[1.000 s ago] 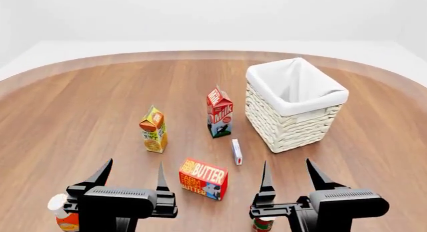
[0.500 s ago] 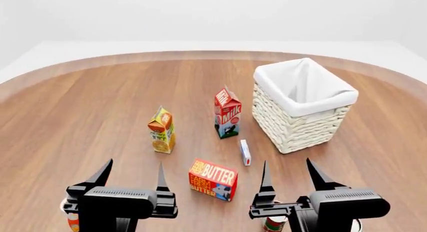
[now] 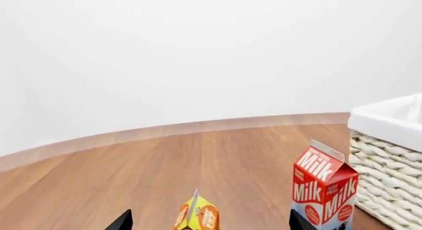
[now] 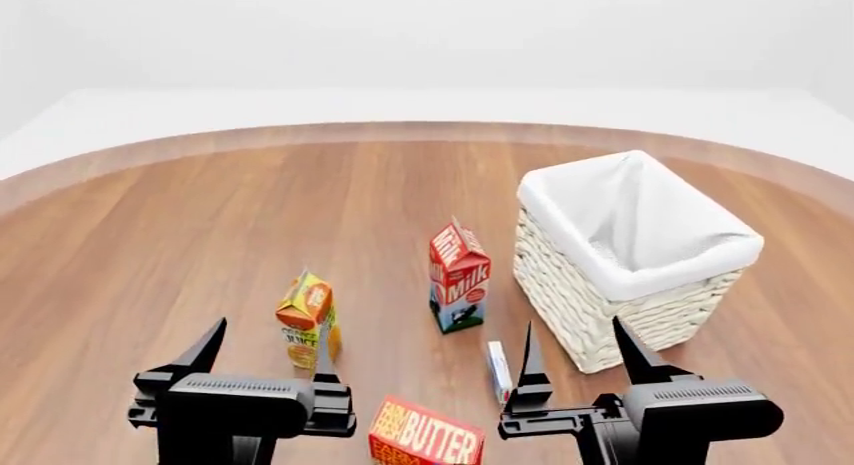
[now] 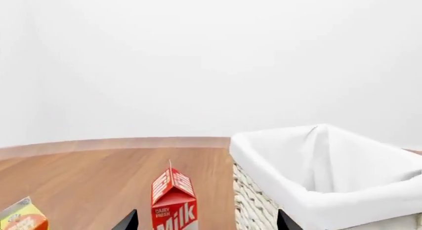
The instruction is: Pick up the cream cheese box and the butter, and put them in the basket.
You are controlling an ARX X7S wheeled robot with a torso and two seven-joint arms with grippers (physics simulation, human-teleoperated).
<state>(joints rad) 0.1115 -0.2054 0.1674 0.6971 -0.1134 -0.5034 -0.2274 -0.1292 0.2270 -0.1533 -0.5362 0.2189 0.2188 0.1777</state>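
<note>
Your left gripper [image 4: 264, 353] hangs spread and empty above the table's near edge, the butter [image 4: 424, 437] lies between it and your equally spread right gripper [image 4: 577, 353], the cream cheese box [image 4: 498, 371] stands beside the right gripper's inner finger, and the basket [image 4: 638, 265] sits beyond.

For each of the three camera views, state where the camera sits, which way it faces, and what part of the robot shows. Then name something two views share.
Head view: high on the robot, looking forward and down at the table; left gripper and right gripper show, both open.
Left wrist view: low near the left gripper, facing forward; only fingertips show.
Right wrist view: low near the right gripper, facing forward; fingertips show.
Shared: milk carton and basket.
</note>
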